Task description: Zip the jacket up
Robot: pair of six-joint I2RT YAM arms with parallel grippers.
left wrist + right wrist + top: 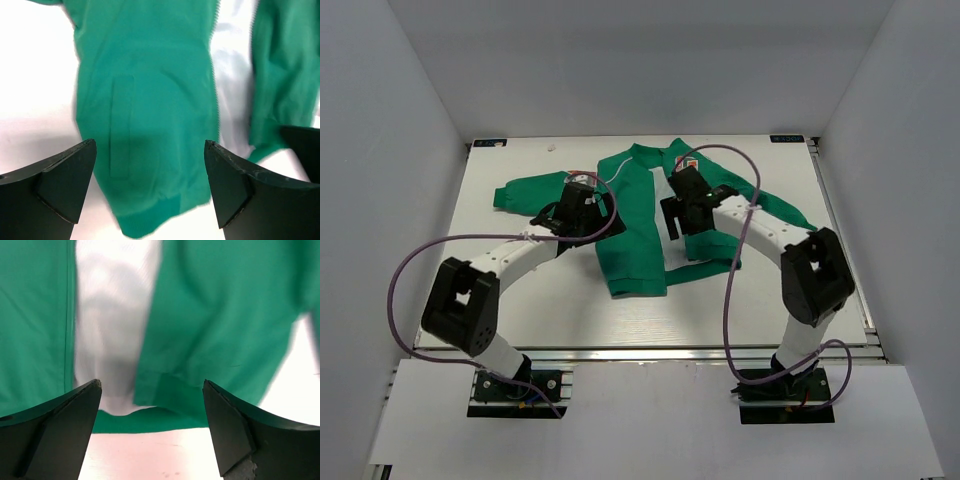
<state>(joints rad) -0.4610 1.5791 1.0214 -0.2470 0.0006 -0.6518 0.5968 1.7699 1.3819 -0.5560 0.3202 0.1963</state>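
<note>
The jacket (638, 230) lies flat by the far edge of the bench (520, 310), in the middle, with its front open (pale lining shows between the two halves). The left gripper (150, 185) hangs over one half. The right gripper (150, 425) hangs over the gap by the hem. Both have their jaws wide apart and hold nothing, likely ready to pull the halves together. A purple cable (725, 300) loops across the jacket and may get in the way.

bright even light; both wrist views blurred, whites overexposed.
</note>
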